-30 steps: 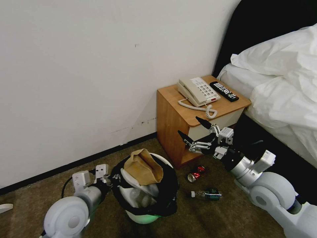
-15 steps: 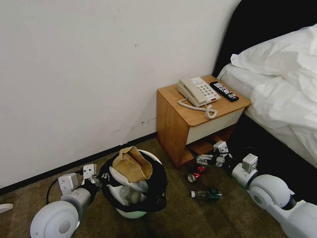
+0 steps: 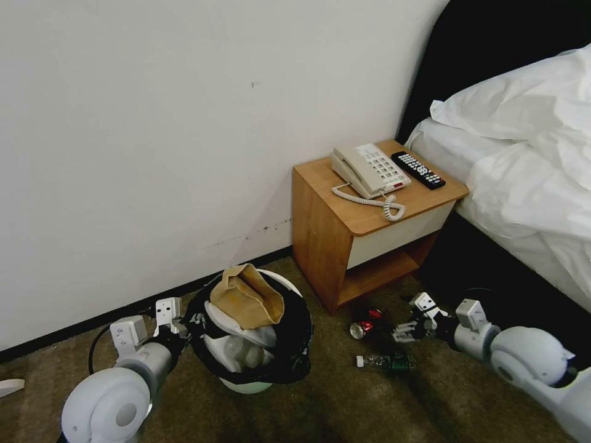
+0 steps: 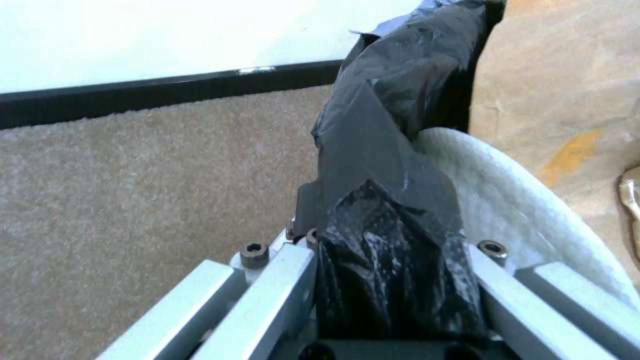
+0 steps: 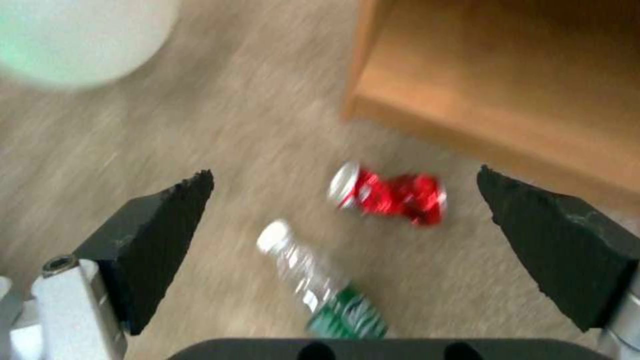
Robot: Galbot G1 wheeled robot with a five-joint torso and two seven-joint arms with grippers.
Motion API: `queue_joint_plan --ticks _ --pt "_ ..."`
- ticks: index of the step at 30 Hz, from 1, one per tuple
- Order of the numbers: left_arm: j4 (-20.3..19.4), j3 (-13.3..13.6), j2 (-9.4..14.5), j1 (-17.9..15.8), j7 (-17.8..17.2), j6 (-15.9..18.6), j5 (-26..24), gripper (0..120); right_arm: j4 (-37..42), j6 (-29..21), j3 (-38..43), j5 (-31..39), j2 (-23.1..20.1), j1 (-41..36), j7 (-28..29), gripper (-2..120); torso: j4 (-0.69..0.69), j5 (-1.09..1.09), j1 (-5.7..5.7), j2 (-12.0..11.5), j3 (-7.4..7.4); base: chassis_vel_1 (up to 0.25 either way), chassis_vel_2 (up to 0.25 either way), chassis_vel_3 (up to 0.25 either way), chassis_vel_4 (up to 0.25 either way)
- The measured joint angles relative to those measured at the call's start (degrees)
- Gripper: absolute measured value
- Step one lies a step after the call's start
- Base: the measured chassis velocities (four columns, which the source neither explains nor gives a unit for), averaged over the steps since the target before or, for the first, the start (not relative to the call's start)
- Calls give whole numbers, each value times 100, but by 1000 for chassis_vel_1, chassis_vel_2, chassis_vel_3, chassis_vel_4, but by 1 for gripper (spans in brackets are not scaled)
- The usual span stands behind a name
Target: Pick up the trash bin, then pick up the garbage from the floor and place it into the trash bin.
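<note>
The trash bin (image 3: 258,344) is held up off the carpet at about 7 o'clock in the head view, with the left tool (image 4: 373,280) clamped on its bag-lined rim (image 4: 393,165). A brown paper bag (image 3: 246,295) and white stuff are already piled inside. Still left on the floor: a crushed red can (image 3: 366,323) at roughly 5 o'clock, right by the foot of the nightstand (image 3: 363,227), and a green-labelled bottle (image 3: 386,361) just below it. The right tool (image 3: 403,332) is spread wide open, low over the carpet, with both bits of litter framed between its fingers (image 5: 157,235) in the wrist view.

To get this grab right, one item should be picked, probably the can (image 5: 390,192), since it's closer to the middle of the gap. The fingers need to be lined up across its short side, then lowered until they nearly brush the carpet before closing. The bottle (image 5: 320,285) is close by, so it could get nudged or pinched along if the approach is sloppy.

Compared to a second ago, the right arm has been dropped from up in front of the nightstand's drawer down to floor level, and the bin has been shifted a bit toward 9 o'clock.
</note>
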Motion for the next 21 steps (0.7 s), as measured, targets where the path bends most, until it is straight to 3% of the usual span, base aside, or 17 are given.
queue_joint_plan --ticks 3,6,11,16,21 --pt "111 120 59 -176 30 -12 -76 4 -172 -179 -71 269 -424 66 -656 100 -3 -1 0 0 0 0 0 0 0" --pt "116 119 63 -180 44 -25 -79 4 -246 -207 -111 332 -484 130 -821 100 -3 2 0 0 0 0 0 0 0" --pt "205 92 37 -197 145 -72 -41 4 -448 -245 -218 636 -1010 223 -1588 100 1 -1 0 0 0 0 0 0 0" --pt "296 149 -8 -268 222 -85 43 4 -496 -233 -292 1042 -1318 161 -1859 100 -1 -1 0 0 0 0 0 0 0" --pt "343 169 -21 -288 266 -95 93 4 -615 -289 -399 1335 -1331 182 -1858 100 0 0 0 0 0 0 0 0 0"
